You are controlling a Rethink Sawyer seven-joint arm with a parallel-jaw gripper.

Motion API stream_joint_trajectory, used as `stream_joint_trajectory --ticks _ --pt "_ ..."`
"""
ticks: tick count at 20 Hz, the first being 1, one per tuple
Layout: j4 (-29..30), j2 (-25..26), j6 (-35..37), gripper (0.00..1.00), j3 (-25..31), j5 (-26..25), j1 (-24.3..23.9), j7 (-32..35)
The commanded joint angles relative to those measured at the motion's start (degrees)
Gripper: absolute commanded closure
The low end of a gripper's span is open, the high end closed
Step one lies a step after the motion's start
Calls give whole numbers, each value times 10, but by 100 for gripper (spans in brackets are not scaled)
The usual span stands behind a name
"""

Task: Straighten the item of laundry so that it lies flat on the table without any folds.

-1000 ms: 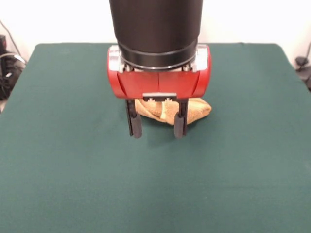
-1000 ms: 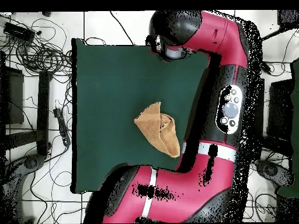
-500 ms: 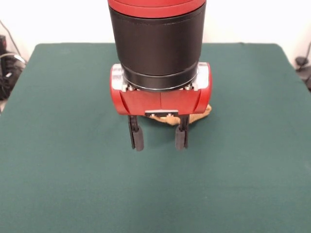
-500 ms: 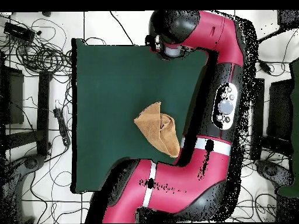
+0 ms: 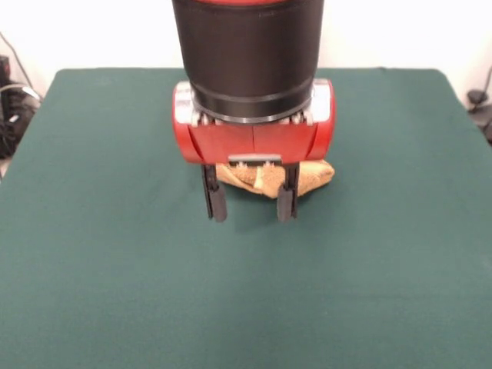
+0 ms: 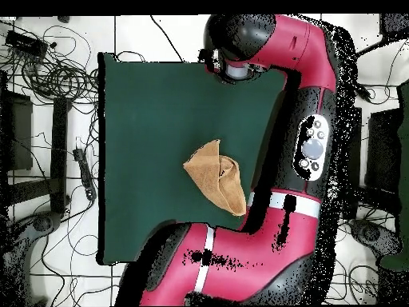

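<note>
The black fingers (image 5: pixel 251 201) hang spread wide and empty over the dark green felt counter (image 5: pixel 115 254). The crumpled golden terry-cloth towel (image 5: pixel 307 175) sits behind them; descending here risks pinching only felt.

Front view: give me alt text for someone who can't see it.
A red and black arm comes down from above, its open gripper empty, in front of a crumpled, folded golden towel. The towel lies on the dark green table, partly hidden behind the gripper's red housing and two dark fingers.
</note>
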Motion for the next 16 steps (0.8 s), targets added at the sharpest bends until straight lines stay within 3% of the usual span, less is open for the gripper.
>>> stream_joint_trajectory --ticks 1,4,7,16 --pt "293 -139 -96 0 12 1 8 44" --pt "382 -187 -131 0 15 3 4 29" --pt "426 -212 -145 0 19 2 -1 16" --pt "446 -223 -165 0 29 -13 -6 21"
